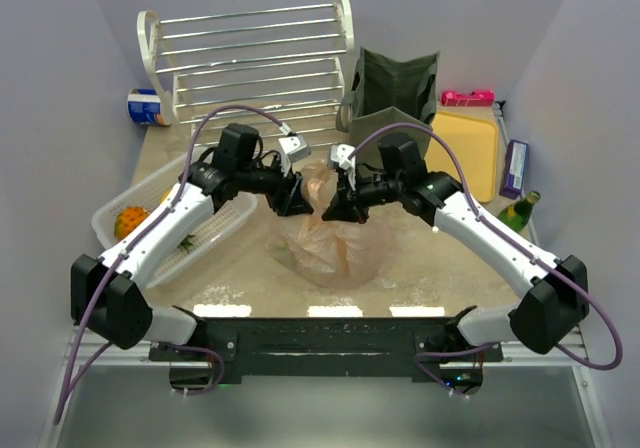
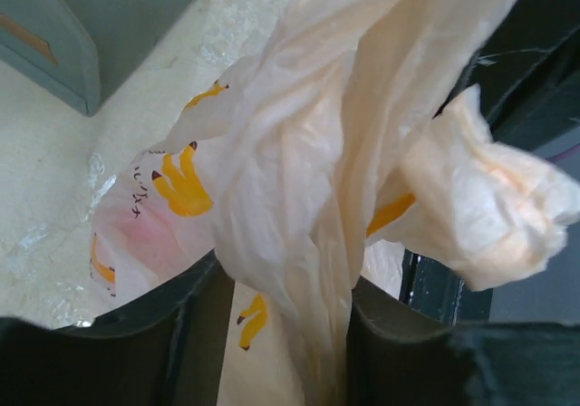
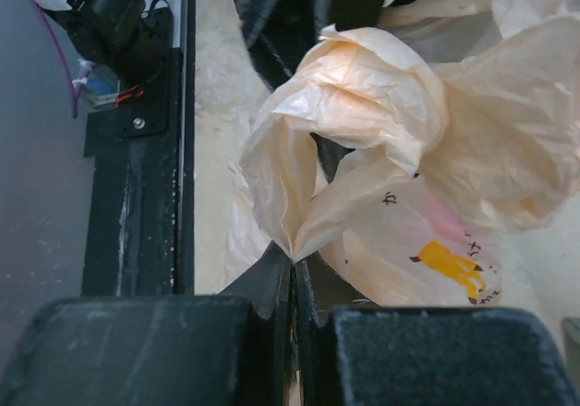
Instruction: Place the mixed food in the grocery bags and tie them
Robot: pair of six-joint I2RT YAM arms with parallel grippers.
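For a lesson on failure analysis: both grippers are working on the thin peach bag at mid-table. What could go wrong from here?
1. The left gripper stands open around a twisted strand of the peach bag; the strand may slip free and any knot loosen.
2. The right gripper is shut on a thin fold; a hard pull could tear the film.
3. An orange fruit lies in the white tray; tying now may leave it out.
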